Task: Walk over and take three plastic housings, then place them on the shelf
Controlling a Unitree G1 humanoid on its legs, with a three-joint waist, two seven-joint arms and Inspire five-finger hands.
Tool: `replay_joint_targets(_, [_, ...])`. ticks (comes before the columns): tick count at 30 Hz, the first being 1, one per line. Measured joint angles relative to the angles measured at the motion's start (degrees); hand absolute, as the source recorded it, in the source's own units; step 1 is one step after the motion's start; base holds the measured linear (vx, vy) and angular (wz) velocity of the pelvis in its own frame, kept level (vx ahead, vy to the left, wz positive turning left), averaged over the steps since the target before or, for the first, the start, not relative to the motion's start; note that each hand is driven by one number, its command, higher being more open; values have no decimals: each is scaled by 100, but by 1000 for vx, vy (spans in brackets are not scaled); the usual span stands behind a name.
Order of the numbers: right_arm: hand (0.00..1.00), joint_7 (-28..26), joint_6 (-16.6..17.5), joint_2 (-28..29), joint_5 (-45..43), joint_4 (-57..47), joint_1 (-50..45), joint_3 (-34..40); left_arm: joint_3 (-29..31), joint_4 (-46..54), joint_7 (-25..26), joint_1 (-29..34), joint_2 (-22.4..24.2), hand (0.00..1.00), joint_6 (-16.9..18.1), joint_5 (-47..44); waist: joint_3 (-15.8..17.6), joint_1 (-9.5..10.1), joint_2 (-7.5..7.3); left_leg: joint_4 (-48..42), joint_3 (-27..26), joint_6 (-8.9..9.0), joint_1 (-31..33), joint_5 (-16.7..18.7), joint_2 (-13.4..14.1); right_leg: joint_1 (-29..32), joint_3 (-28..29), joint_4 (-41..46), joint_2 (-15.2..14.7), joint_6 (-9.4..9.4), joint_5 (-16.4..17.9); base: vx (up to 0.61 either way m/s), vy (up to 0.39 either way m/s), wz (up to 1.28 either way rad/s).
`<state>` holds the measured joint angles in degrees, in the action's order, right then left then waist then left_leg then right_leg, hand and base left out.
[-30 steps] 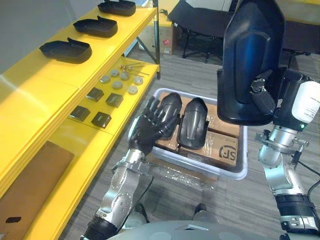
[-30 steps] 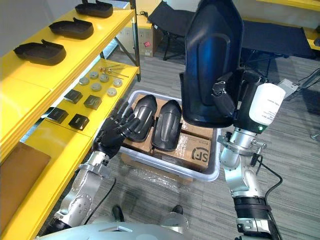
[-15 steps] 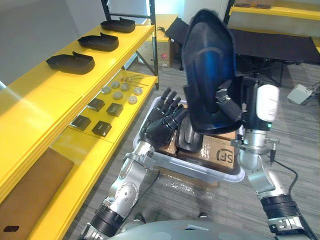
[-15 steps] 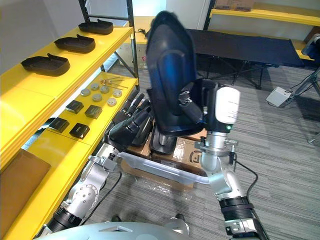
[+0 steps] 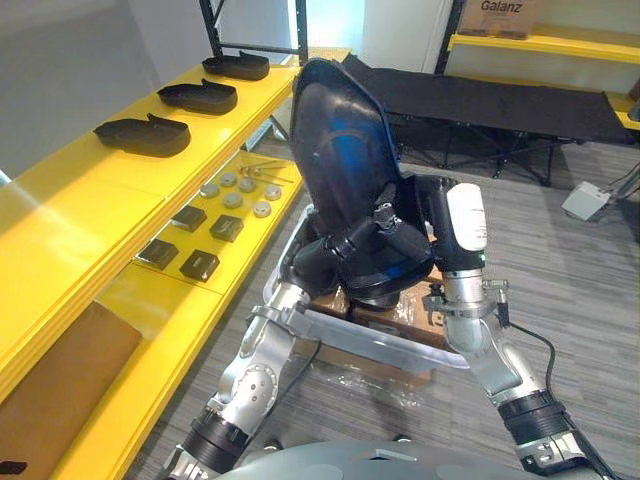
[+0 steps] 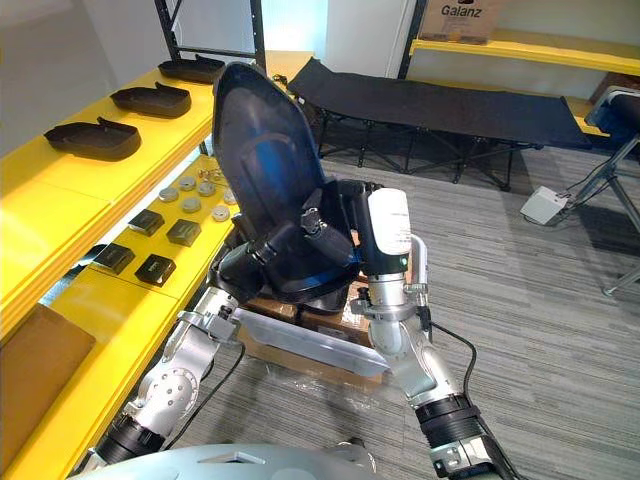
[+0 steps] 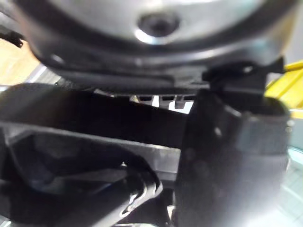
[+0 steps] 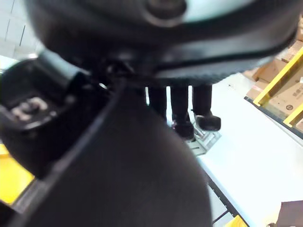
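Note:
A large black plastic housing (image 5: 340, 150) stands upright in front of me, above the bin. My right hand (image 5: 405, 240) is shut on its lower rim, thumb and fingers curled over the edge. My left hand (image 6: 240, 275) sits at the housing's lower left end, partly hidden behind it. Three more black housings (image 5: 142, 133) (image 5: 198, 95) (image 5: 238, 66) lie in a row on the top board of the yellow shelf (image 5: 90, 210). The right wrist view has the held housing (image 8: 142, 179) very close.
A white bin (image 5: 340, 330) on the floor holds a cardboard box (image 5: 410, 315); the held housing hides most of it. The lower shelf board carries round metal discs (image 5: 235, 185), dark square blocks (image 5: 190, 240) and a brown board (image 5: 50, 380). A black folding cot (image 5: 480, 100) stands behind.
My right hand has swung the housing left, so that it now covers my left hand and the bin. The camera has tilted up, showing more of the room.

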<state>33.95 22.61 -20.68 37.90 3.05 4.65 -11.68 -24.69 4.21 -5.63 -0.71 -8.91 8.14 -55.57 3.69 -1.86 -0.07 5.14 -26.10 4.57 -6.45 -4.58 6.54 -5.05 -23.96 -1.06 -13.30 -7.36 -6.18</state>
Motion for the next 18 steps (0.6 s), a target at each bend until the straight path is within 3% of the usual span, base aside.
replay_joint_targets(9, [0,-569,-1,162,-445,176,-305,-24,-51,-193,329,7,0,0,-230,52,-124,1,-49,1,-2,7,10,-20,1,11,1,-21,35,24,-5,0,0,0])
replay_joint_targets(18, [0,-352,32,334,-387,174,-508,-228,-32,-478,549,20,54,0,-179,580,-180,20,-48,1,2,14,18,-24,13,18,0,-27,51,51,12,0,0,0])
